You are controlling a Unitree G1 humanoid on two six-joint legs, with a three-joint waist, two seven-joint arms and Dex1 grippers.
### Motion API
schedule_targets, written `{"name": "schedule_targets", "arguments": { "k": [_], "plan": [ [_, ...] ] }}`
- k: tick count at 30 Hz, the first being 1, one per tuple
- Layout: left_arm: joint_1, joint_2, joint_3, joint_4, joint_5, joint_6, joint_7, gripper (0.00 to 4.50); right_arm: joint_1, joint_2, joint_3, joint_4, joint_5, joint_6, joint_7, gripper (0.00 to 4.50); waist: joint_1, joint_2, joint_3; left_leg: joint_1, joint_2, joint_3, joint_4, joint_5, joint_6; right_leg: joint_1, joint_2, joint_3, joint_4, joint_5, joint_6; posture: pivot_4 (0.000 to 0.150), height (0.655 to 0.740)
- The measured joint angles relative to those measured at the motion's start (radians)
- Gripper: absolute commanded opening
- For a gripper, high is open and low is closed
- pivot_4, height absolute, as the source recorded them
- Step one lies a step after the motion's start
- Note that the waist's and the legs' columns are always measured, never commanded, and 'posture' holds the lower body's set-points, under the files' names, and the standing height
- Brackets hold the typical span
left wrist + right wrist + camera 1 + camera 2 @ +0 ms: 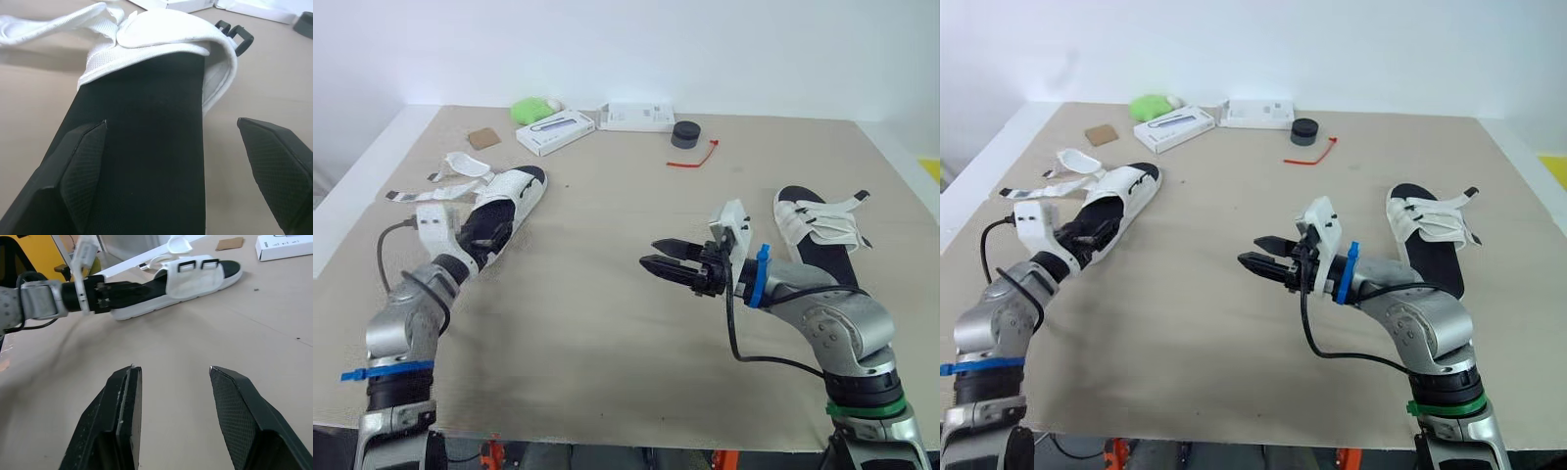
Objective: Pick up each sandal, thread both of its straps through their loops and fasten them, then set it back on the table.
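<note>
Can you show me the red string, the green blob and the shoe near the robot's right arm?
Thin red plastic tie [690,162], left eye view, middle of its length.
Bright green rounded lump [530,109], left eye view, its top.
White-strapped black-soled sandal [800,223], left eye view, white strap.

On the surface [607,333], the left sandal [509,201] lies at my ten o'clock, the right sandal [818,230] at two, a box [636,117] at twelve.

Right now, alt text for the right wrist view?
The right gripper hangs open over the table. Beyond it, the left gripper meets the heel of a white sandal with a black footbed, straps loose.
</note>
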Motion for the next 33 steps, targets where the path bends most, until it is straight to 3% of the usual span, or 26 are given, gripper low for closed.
{"name": "schedule_targets", "arguments": {
  "k": [10, 15, 23, 33],
  "plan": [
    [-0.18, 0.0, -0.133, 0.282, 0.181, -0.131, -0.069, 4.42, 0.012, 0.006, -0.005, -0.053, -0.004, 0.015, -0.075, 2.42, 0.002, 0.004, -0.002, 0.004, -0.001, 0.001, -0.001, 0.012, 0.002, 0.004, -0.001, 0.0, 0.0, 0.006, 0.007, 0.15, 0.74],
    [-0.238, -0.006, -0.147, 0.342, 0.204, -0.132, -0.09, 4.42, 0.012, 0.022, -0.028, -0.057, 0.045, 0.037, -0.097, 2.42, 0.001, 0.004, -0.002, 0.003, -0.001, 0.001, -0.001, 0.015, 0.003, 0.003, -0.002, 0.0, -0.001, 0.008, 0.005, 0.15, 0.74],
    [-0.288, -0.017, -0.127, 0.349, 0.194, -0.058, -0.06, 4.42, 0.009, 0.038, -0.036, -0.081, 0.08, 0.052, -0.132, 2.42, -0.001, 0.004, -0.002, -0.003, -0.001, 0.001, -0.003, 0.015, 0.003, -0.003, -0.001, 0.0, -0.001, 0.01, 0.009, 0.15, 0.74],
    [-0.294, -0.042, -0.19, 0.179, 0.211, 0.119, -0.016, 4.42, -0.002, 0.045, -0.023, -0.084, 0.091, 0.056, -0.136, 2.42, -0.002, 0.003, -0.002, -0.004, -0.001, 0.001, -0.005, 0.015, 0.003, -0.005, -0.001, 0.0, -0.001, 0.01, 0.009, 0.15, 0.74]
  ]
}}
